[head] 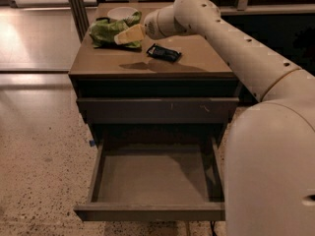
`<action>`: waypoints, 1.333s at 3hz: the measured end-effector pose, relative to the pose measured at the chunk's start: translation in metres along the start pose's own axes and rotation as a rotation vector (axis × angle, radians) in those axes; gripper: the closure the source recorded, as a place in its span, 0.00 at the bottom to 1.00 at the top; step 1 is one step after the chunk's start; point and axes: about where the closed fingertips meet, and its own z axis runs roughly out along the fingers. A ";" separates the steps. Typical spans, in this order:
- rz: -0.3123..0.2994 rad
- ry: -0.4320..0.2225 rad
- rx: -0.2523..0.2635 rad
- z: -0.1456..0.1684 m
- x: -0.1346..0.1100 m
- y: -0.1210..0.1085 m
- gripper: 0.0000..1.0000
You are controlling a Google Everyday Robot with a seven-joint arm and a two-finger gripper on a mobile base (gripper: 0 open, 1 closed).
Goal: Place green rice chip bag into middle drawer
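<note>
The green rice chip bag (104, 31) lies crumpled at the back left of the cabinet top (197, 65), in front of a white bowl (121, 13). My gripper (122, 36), pale yellow at the end of the white arm, reaches in from the right and its tip hovers in front of the bag's right side. The middle drawer (147, 213) stands pulled out at the bottom of the cabinet, and its flat tray is bare.
A small black wrapped bar (163, 53) lies on the cabinet top just right of the gripper. A shut drawer front with pale scratches (157, 109) sits above the open drawer. My white arm and body (275, 146) fill the right side. Speckled floor lies to the left.
</note>
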 end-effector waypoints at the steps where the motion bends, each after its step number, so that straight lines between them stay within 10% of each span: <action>1: 0.011 -0.015 -0.029 0.019 0.002 0.001 0.00; 4: 0.032 -0.048 -0.083 0.062 0.000 0.012 0.00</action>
